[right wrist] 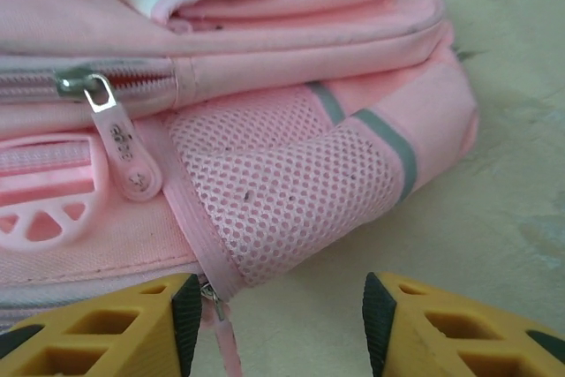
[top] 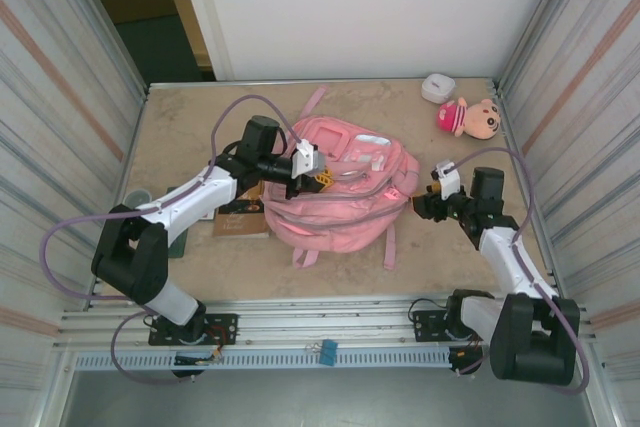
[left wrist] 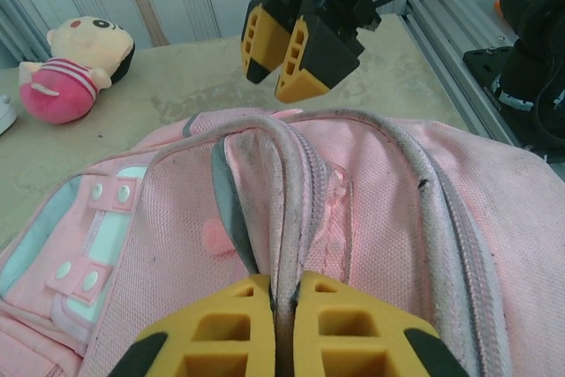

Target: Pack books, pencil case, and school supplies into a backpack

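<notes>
Seen from above, a pink backpack lies flat in the middle of a beige table. My left gripper reaches in from the left and rests on the backpack's left part. My right gripper hovers just beside the backpack's right side. A thin paperback book lies on the table just left of the backpack, partly under my left arm. A plush doll in a pink striped outfit lies in the far right corner, near a small white object.

On the left wrist camera, my 2 yellow fingers are pressed together, clamped on a fold of the backpack's pink fabric beside a zipper seam. Beyond the backpack, my right gripper points down toward its edge.

On the right wrist camera, my 2 fingers stand apart over bare table, gripping nothing. Just ahead is the backpack's mesh side pocket, with a pink zipper pull to its left.
</notes>
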Controlling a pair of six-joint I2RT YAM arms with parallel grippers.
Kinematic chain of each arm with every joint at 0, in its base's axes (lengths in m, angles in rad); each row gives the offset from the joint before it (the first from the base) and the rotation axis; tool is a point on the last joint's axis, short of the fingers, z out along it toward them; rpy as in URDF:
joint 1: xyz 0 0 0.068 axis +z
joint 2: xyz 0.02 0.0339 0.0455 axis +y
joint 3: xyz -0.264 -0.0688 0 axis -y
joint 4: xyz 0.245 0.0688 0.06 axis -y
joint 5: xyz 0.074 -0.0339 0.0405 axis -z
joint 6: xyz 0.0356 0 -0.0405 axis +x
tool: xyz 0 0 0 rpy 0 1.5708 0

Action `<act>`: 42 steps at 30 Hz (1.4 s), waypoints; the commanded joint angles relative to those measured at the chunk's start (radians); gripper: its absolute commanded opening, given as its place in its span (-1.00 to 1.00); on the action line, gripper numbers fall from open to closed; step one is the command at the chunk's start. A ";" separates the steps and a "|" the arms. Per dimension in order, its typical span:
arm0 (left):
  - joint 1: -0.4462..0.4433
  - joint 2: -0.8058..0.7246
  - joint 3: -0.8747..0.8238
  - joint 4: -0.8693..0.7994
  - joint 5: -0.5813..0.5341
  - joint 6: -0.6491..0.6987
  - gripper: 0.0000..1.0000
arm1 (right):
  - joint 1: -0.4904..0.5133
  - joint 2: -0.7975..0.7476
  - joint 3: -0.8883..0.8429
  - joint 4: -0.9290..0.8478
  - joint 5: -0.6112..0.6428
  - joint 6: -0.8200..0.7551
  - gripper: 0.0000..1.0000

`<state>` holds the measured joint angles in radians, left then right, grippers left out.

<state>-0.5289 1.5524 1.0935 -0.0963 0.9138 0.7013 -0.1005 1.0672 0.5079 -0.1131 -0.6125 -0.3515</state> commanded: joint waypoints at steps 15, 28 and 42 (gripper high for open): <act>0.038 -0.028 0.063 0.176 0.106 -0.123 -1.00 | 0.101 0.017 0.045 -0.093 0.096 -0.201 -0.02; 0.037 -0.017 0.056 0.196 -0.004 -0.146 -1.00 | 0.140 0.044 0.143 -0.261 -0.009 -0.330 -1.00; -0.026 0.008 0.032 0.227 -0.419 -0.208 -1.00 | 0.233 0.011 0.257 -0.551 -0.223 -0.396 -1.00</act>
<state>-0.5385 1.5528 1.1091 0.0624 0.7158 0.5377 0.1120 1.0916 0.7223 -0.5713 -0.6498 -0.7483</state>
